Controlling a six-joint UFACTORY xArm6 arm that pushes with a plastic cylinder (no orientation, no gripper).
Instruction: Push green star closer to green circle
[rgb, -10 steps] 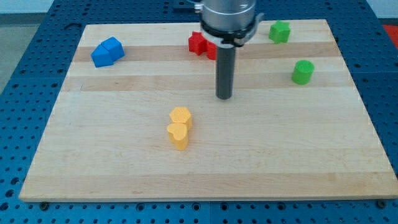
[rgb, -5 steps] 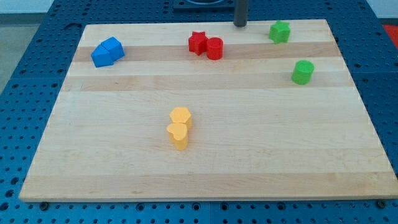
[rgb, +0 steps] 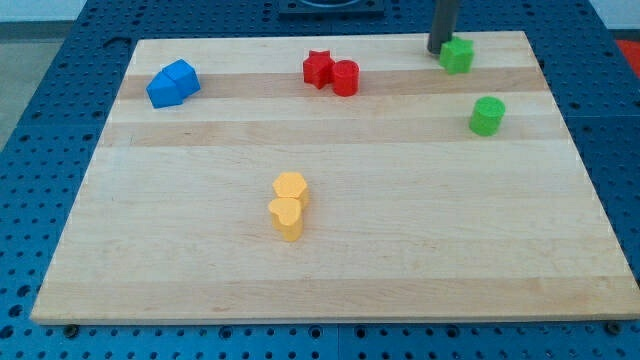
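My tip (rgb: 440, 50) touching green star (rgb: 458, 55), upper-left side.

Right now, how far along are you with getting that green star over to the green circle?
Barely begun. My tip has reached the green star, sitting right against its upper-left side at the board's top edge, so the approach looks done. The push itself is just starting. A clear gap of bare wood remains between the star and the green circle, which sits below and slightly right, so nearly all the travel is left.
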